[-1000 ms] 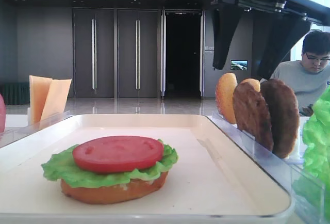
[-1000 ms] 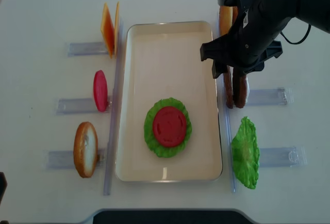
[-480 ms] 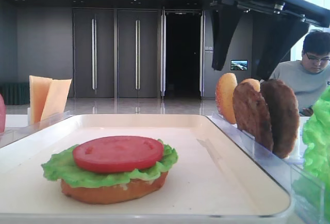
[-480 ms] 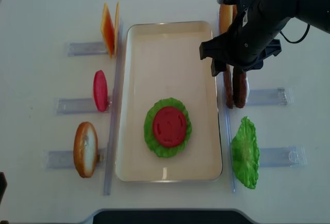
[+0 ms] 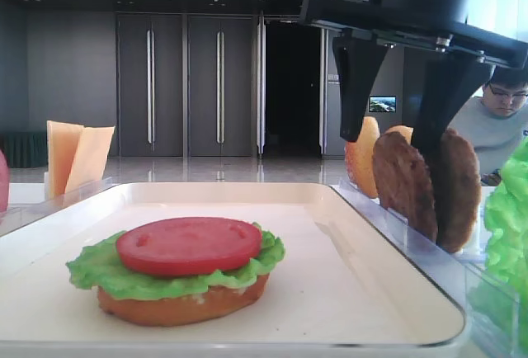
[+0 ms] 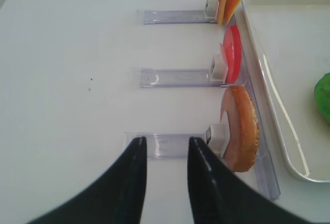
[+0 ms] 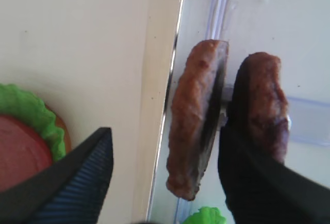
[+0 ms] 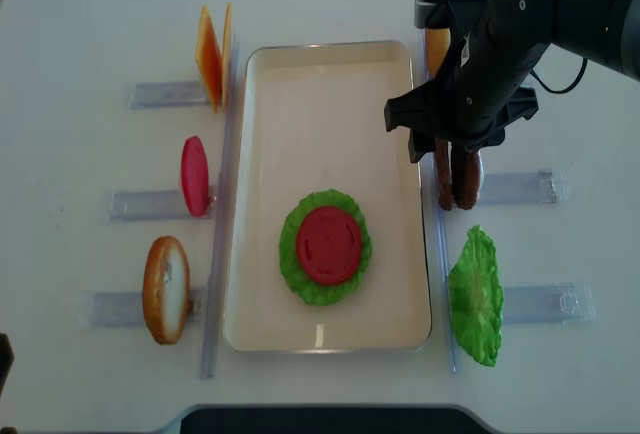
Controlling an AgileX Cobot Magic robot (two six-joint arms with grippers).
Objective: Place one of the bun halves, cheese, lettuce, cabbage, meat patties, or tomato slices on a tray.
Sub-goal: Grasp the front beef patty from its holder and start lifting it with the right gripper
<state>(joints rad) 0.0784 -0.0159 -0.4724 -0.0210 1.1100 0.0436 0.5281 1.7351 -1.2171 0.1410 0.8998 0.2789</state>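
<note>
brown, the 2 meat patties (image 8: 455, 176) stood on edge in their clear rack (image 8: 520, 187) just right of the tray (image 8: 330, 84). over the last second the right gripper (image 8: 452, 144) had dropped, jaws wide and gripping nothing, straddling the nearer patty (image 7: 195, 123). a grasp looked imminent. left gripper (image 6: 164, 175) hovered partly open, far left.

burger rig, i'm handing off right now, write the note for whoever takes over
Right gripper: open, jaws straddling the nearer meat patty in its rack, not closed on it yet.
Left gripper: holding nothing, hovering near the spare bun half.
Tray: bun half, lettuce and tomato slice stacked.
In the racks: cheese, second patty.
Left: close on the patty, lift it, place it on the tray.
</note>
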